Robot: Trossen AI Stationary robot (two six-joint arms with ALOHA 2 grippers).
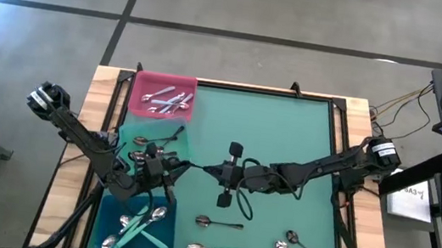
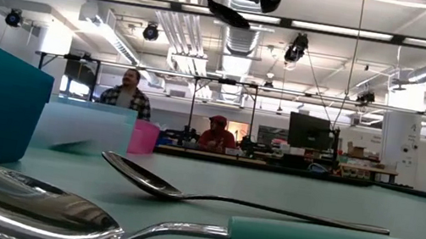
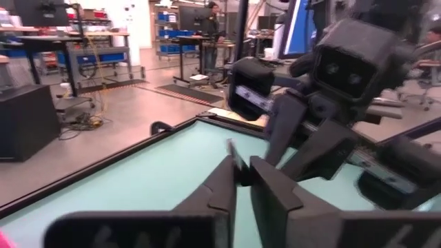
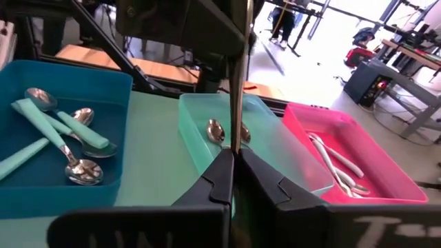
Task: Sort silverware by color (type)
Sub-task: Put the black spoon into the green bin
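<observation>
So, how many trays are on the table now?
3, in a row along the table's left side: pink tray at one end, green tray in the middle, blue tray at the other end. None seems hidden.

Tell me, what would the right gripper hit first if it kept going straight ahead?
Probably the left gripper, close ahead above the green tray, though the right gripper's held utensil may touch first.

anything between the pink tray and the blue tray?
Yes: the green tray sits between the pink tray and the blue tray, with dark-handled spoons inside. The right wrist view shows it best; the high view confirms it.
</observation>
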